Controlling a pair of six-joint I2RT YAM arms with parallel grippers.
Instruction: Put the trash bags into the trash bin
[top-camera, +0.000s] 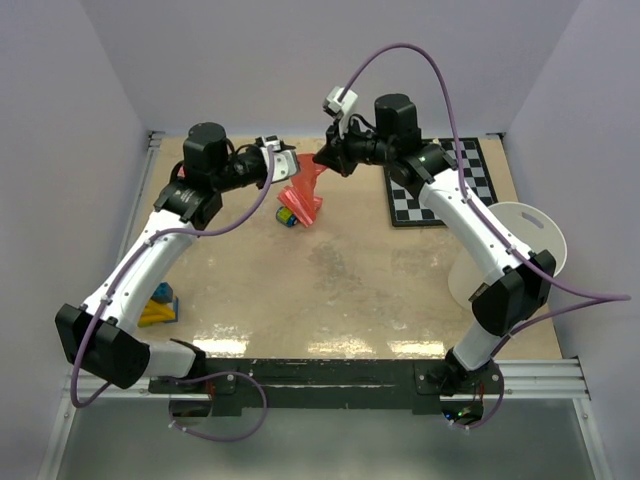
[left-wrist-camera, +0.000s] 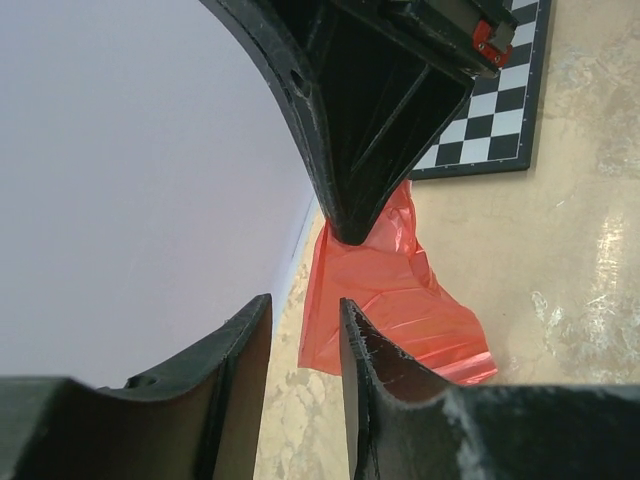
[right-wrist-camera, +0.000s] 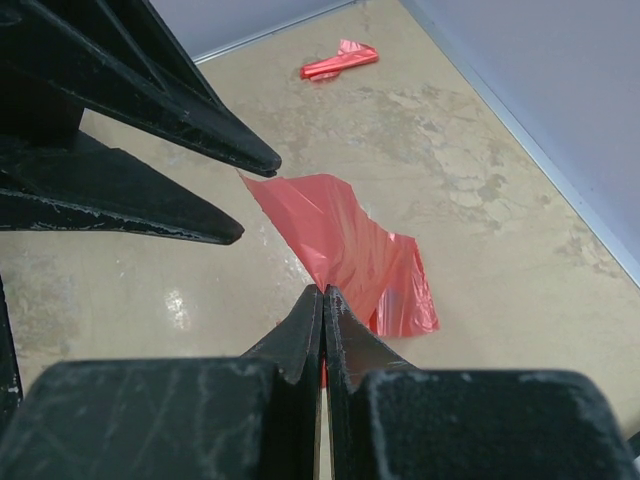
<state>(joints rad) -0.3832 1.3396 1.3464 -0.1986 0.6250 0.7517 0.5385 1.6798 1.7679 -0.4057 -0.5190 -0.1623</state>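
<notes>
from above, the right claw (top-camera: 326, 160) pinched the top of the red bag (top-camera: 305, 195), which hung down to the table at the far middle. something small under its hem was hard to make out. the left claw (top-camera: 284, 163) sat just beside it, its jaws unclear there. the bin (top-camera: 535, 235) sat at the right, half hidden by the right arm.

at the left wrist, the fingers (left-wrist-camera: 250, 370) stood spread with nothing between them and hid the bag's foot.

at the right wrist, the fingers (right-wrist-camera: 300, 335) were pressed together on the film. a small red piece (right-wrist-camera: 340, 62) lay well apart.
</notes>
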